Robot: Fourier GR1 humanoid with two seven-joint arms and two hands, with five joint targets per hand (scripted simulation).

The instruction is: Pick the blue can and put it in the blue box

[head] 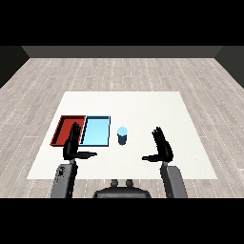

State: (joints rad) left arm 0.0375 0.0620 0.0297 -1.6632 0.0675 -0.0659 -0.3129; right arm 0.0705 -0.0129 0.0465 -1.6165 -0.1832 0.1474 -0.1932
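A small blue can [122, 136] stands upright on the white table [143, 109], just right of the light blue tray [96, 129]. My right hand [161, 146] hovers to the right of the can, apart from it, fingers straight and thumb out, holding nothing. On the other side, my left hand [73, 143] is raised over the near edge between the two trays, also open and holding nothing.
The red tray [64, 128] lies directly left of the light blue tray, side by side with it. Both trays hold nothing. The table's near edge runs just below both hands.
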